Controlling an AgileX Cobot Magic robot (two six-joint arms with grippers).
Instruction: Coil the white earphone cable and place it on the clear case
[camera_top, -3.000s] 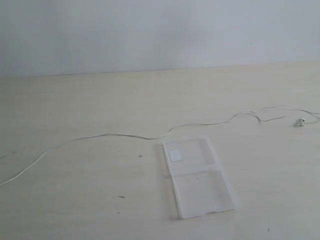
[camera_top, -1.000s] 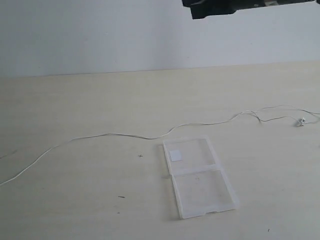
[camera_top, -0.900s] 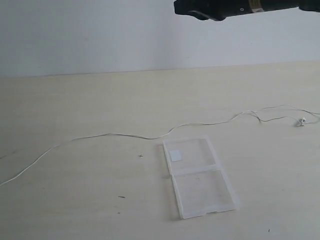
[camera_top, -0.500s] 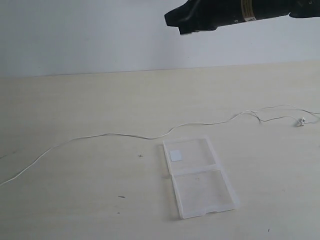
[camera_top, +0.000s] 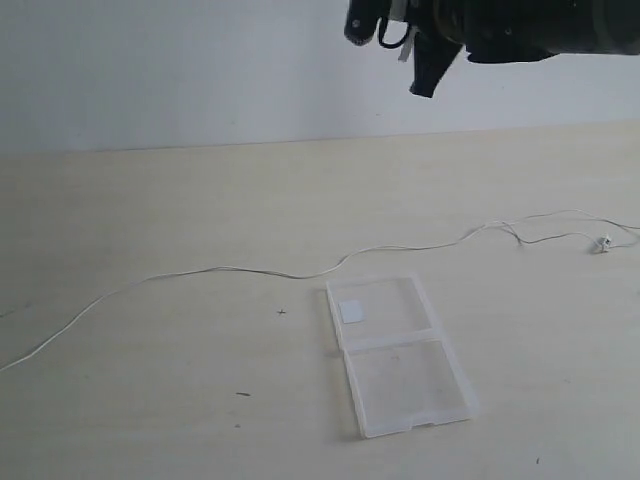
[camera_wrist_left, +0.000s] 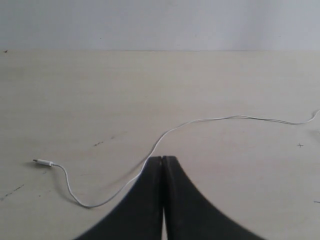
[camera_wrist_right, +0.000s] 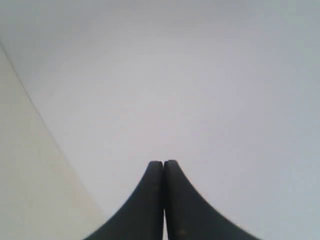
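Note:
The white earphone cable (camera_top: 250, 270) lies stretched out across the table from the left edge to its earbuds (camera_top: 601, 243) at the far right. In the left wrist view the cable (camera_wrist_left: 200, 120) curves past my fingertips on the table below and ends in the small plug (camera_wrist_left: 44, 162). The clear case (camera_top: 398, 358) lies open and flat in front of the cable's middle, with its sticker (camera_top: 351, 310) on the far half. My left gripper (camera_wrist_left: 163, 159) is shut and empty, out of the exterior view. My right gripper (camera_top: 421, 88) hangs high above the table, shut (camera_wrist_right: 163, 163) and empty, facing the wall.
The pale wooden table (camera_top: 150, 200) meets a plain white wall (camera_top: 180, 70) at the back. A few small dark specks (camera_top: 243, 394) mark the tabletop left of the case.
The right arm came into view at the top right, moved left, then swung so its gripper faces the wall. Cable and case have not moved.

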